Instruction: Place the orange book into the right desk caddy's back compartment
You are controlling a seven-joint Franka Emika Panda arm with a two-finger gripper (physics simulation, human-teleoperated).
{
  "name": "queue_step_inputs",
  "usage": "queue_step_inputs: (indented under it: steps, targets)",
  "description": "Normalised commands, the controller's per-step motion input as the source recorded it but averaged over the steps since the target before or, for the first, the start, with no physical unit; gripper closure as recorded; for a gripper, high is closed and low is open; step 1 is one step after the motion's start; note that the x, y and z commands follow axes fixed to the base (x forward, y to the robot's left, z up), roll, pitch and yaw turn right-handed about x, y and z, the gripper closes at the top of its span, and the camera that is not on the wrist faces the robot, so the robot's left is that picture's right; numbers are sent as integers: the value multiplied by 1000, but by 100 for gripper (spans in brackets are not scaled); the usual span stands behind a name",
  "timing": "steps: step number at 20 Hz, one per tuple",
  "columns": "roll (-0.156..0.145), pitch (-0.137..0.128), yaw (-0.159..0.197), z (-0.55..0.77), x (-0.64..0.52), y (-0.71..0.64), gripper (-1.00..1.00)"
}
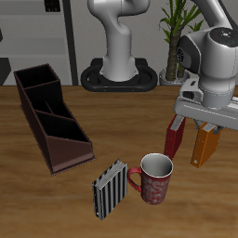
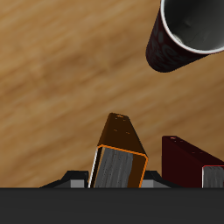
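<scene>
The orange book (image 1: 204,147) hangs tilted in my gripper (image 1: 206,128), near the table's edge and beside the mug. In the wrist view the book (image 2: 120,149) sits between the fingers of the gripper (image 2: 117,180), its pale page edges facing the camera. The gripper is shut on its top. The right desk caddy (image 1: 46,119), long and dark brown, lies across the table, far from the gripper. Its compartments look empty. The end farther from the exterior camera has the taller walls.
A dark red book (image 1: 174,138) stands right beside the orange one and also shows in the wrist view (image 2: 185,159). A red patterned mug (image 1: 154,177) (image 2: 188,33) and a black-and-white striped book (image 1: 109,190) stand near the table's front edge.
</scene>
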Motion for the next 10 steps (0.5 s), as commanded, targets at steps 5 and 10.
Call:
queue_step_inputs:
  steps: [5, 10]
  targets:
    - [84, -21, 141, 431, -243, 135, 100]
    - [51, -73, 123, 749, -383, -123, 100]
